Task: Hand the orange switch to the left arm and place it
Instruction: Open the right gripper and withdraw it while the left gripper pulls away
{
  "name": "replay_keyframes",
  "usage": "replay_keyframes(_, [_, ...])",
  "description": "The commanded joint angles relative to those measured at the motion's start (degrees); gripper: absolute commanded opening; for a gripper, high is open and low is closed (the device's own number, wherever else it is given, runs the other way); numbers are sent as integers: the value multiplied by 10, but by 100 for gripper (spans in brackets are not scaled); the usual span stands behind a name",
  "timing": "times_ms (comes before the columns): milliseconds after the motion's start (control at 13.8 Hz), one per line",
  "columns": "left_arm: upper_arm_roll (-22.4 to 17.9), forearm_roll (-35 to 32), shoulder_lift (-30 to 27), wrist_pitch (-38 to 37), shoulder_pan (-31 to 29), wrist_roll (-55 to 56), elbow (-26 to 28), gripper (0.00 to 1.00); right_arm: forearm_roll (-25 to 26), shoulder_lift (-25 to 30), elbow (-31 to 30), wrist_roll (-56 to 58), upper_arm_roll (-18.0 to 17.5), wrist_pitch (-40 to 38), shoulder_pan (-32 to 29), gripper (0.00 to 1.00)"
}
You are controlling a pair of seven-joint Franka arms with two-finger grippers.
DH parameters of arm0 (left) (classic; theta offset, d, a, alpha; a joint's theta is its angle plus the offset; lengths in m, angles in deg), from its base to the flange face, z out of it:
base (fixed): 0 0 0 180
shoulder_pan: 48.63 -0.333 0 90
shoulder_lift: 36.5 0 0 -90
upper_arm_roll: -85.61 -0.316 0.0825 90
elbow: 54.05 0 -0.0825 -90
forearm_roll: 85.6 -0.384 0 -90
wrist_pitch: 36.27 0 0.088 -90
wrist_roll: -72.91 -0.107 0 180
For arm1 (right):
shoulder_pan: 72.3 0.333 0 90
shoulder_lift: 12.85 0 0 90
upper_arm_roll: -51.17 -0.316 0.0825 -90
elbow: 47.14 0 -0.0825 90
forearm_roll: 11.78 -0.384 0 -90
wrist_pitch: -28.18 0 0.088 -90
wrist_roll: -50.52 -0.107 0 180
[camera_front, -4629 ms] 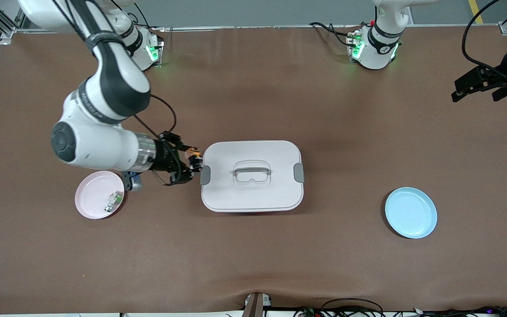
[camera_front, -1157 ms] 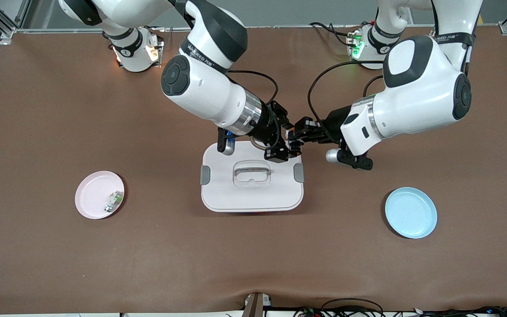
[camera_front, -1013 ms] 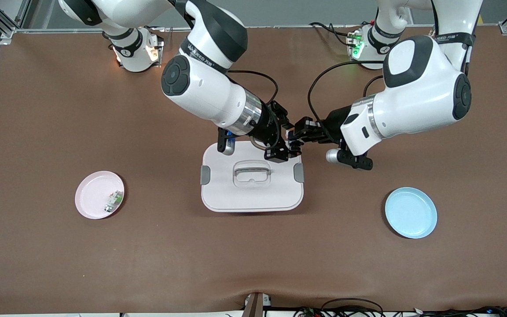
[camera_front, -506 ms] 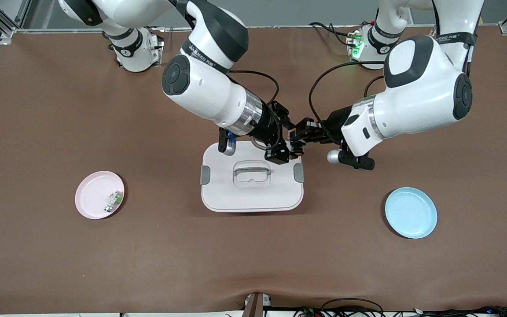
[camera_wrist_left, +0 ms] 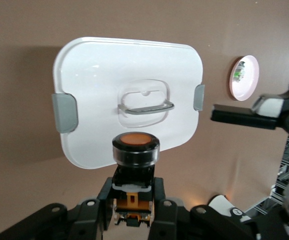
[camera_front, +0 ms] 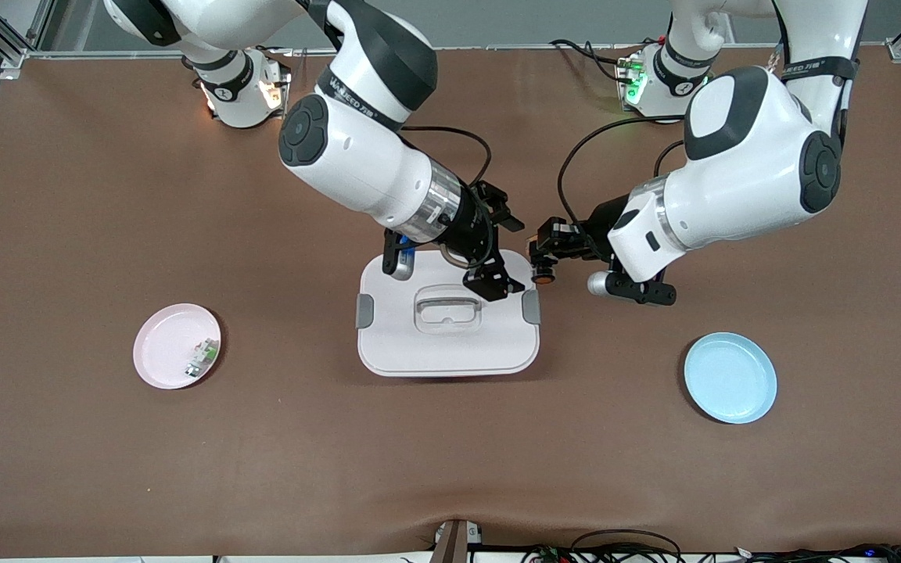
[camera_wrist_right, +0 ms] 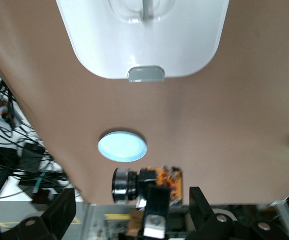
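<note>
At frame centre, left gripper (camera_front: 542, 262) clamps the orange switch (camera_front: 543, 274); right gripper (camera_front: 507, 256), jaws open, should retreat clear of the box (camera_front: 447, 344).

box (camera_front: 448, 336) under both tools, bare table around

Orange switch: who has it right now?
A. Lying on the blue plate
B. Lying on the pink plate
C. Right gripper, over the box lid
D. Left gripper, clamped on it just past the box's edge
D. The left gripper has its jaws shut on the orange switch, just off the box toward the left arm's end; the right gripper hangs above the lid with jaws apart and nothing between them.
</note>
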State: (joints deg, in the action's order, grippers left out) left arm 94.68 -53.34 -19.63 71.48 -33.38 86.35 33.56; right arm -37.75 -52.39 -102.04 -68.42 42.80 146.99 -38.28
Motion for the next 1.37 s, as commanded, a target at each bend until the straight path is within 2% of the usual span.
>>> replay_keyframes(0, [-3,-33,4,-8,-7,-15,-1,0,-1,8,15,155,-2,-87,-27,100])
replay_keyframes(217, [-5,-84,12,-8,-19,-34,-3,0,3,42,14,346,5,-199,-62,100])
replay_keyframes(434, [-5,-133,21,-9,-50,-120,9,0,86,75,13,564,5,-304,-91,100])
replay_keyframes(579, [-5,-148,29,-8,-66,-165,19,0,101,93,10,695,5,-356,-122,100])
replay_keyframes(651, [-5,-173,30,-8,-71,-183,20,0,110,102,9,719,6,-369,-134,100])
replay_keyframes(868, [-6,-216,32,-6,-101,-261,41,0,186,126,8,768,5,-378,-152,100])
replay_keyframes(1085, [-6,-253,43,-3,-128,-334,46,0,185,132,9,792,-1,-396,-219,100])
replay_keyframes(1302, [-5,-313,48,1,-147,-385,58,0,198,158,10,798,3,-403,-235,100])
